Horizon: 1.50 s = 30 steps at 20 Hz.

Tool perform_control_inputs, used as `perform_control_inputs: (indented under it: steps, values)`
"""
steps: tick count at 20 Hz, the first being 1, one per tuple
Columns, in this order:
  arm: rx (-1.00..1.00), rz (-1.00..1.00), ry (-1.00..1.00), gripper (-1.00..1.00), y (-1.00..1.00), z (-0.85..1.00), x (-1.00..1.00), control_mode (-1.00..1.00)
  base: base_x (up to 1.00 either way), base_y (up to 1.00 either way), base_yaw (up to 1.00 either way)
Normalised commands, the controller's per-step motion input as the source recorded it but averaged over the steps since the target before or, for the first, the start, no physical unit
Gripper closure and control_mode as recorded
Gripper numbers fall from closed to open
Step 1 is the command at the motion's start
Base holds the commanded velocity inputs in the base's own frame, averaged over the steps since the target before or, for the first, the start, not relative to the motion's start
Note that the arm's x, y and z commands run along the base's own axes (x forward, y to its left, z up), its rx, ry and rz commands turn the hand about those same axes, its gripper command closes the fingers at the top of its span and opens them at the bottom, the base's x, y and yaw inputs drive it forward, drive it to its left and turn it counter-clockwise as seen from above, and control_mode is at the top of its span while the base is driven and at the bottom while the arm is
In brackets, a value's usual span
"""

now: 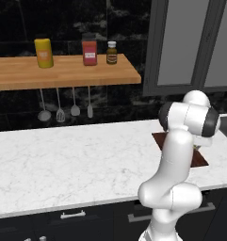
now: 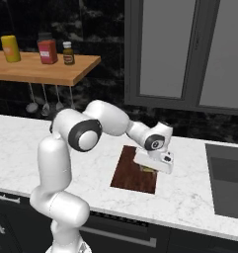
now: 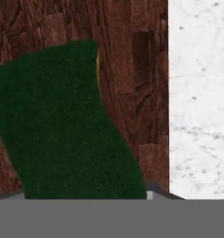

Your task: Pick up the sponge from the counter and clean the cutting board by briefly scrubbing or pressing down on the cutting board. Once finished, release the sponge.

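Marble counter (image 2: 189, 192): hand (image 2: 149, 169) grasps sponge (image 3: 62, 125) over cutting board (image 2: 133, 173); fingertips hidden.

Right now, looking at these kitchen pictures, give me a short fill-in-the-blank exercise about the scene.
1. The sponge has a dark ____ top.
2. The gripper is low over the reddish-brown cutting ____.
3. The cutting board lies on a white marble ____.
4. Four containers stand on the wooden ____ above the hanging utensils.

Missing words: green; board; counter; shelf
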Motion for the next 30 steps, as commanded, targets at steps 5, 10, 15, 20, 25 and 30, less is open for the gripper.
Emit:
perform_control_inputs:
  steps: [5,10,15,20,25,30]
  values:
    - [0.0,0.0,0.0,1.0,0.0,-0.18,-0.95,-1.0,0.0,0.0,0.0]
    - [0.0,0.0,0.0,1.0,0.0,-0.15,-0.83,-1.0,0.0,0.0,0.0]
    - [0.0,0.0,0.0,1.0,0.1,-0.12,-0.41,-1.0,0.0,0.0,0.0]
    - [0.0,0.0,0.0,1.0,0.28,-0.02,0.01,-1.0,0.0,0.0,0.0]
    - [0.0,0.0,0.0,1.0,0.28,0.0,0.17,-1.0,0.0,0.0,0.0]
    - [0.0,-0.01,0.0,1.0,0.08,0.0,0.46,-1.0,0.0,0.0,0.0]
